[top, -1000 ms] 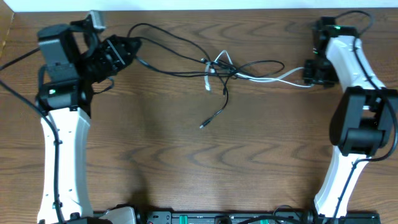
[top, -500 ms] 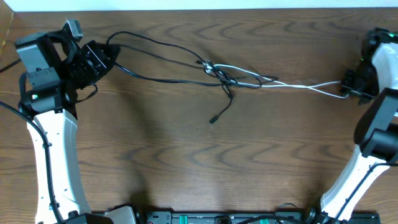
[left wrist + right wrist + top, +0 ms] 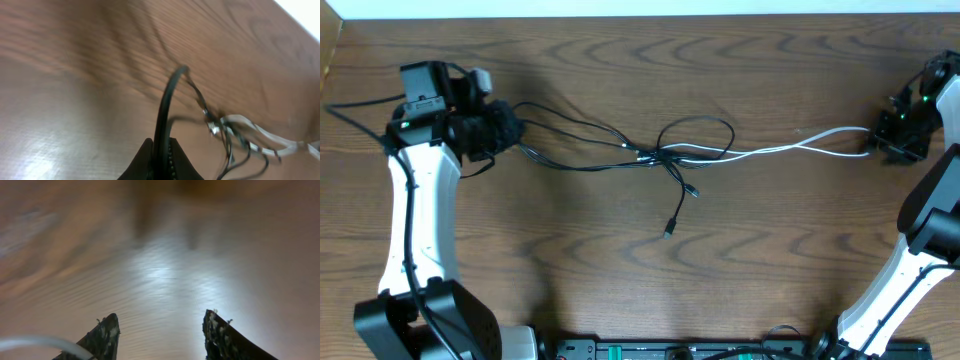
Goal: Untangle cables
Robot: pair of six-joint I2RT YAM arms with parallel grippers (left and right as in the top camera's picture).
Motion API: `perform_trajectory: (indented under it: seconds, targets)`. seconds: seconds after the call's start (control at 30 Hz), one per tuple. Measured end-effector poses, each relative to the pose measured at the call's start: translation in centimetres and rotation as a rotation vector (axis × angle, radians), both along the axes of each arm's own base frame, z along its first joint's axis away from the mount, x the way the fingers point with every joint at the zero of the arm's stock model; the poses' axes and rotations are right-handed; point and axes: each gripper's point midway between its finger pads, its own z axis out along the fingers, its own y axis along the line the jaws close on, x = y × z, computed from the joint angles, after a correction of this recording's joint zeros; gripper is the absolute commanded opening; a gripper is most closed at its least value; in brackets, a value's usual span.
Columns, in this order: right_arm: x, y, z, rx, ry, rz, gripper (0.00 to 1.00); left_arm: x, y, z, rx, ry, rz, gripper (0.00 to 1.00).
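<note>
No slack has come into the thin white cable (image 3: pixel 760 152) since half a second ago: it was pulled nearly straight and it still is. My left hand (image 3: pixel 506 131) has swung toward the near edge and a good deal lower. With that, the thin black cable (image 3: pixel 166 102) has opened into a wide loop just above the tangle (image 3: pixel 660 156), which was drawn tight before. The free black plug (image 3: pixel 668 232) has dropped further toward the near edge, hanging off a single strand below the tangle.

My left hand is closed on the thin black cable. In the left wrist view the cable rises straight out from between my pinched fingers and arcs away toward the tangle, where the white strands show beyond it. From above, three black strands run from this hand across the desk to the tangle near the middle.

My right hand (image 3: pixel 897 138) sits at the far right edge, with the white cable's end reaching it. In the right wrist view my fingers (image 3: pixel 107 330) stand wide apart with bare desk between them, and the white cable passes just outside the left finger, low in the corner. I cannot tell whether it touches that finger. The view is blurred.
</note>
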Motion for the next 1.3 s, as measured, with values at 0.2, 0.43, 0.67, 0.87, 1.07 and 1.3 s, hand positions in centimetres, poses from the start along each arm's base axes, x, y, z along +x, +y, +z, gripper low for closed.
perform_trajectory:
  seconds: [0.2,0.43,0.67,0.87,1.07,1.3]
  targets:
    - [2.3,5.9,2.0,0.306,-0.213,0.241,0.63,-0.3,-5.1,0.9,-0.071,-0.102,-0.3,0.25]
    - [4.3,8.7,8.0,0.266,-0.4,0.354,0.8,-1.2,-9.1,1.4,-0.112,-0.125,-0.443,0.55]
    - [4.8,11.7,13.0,0.225,-0.516,0.415,0.81,-1.9,-12.1,3.2,-0.255,-0.159,-0.516,0.82]
    - [7.5,19.4,14.0,0.234,-0.636,0.609,0.81,-2.1,-13.2,5.0,-0.365,-0.178,-0.529,0.98]
    - [9.5,27.2,15.8,0.236,-0.79,0.772,0.78,-0.8,-11.4,3.9,-0.285,-0.104,-0.368,0.98]
    - [8.6,35.5,11.8,0.236,-0.743,0.933,0.72,-1.9,-8.0,5.0,-0.126,-0.058,-0.124,0.97]
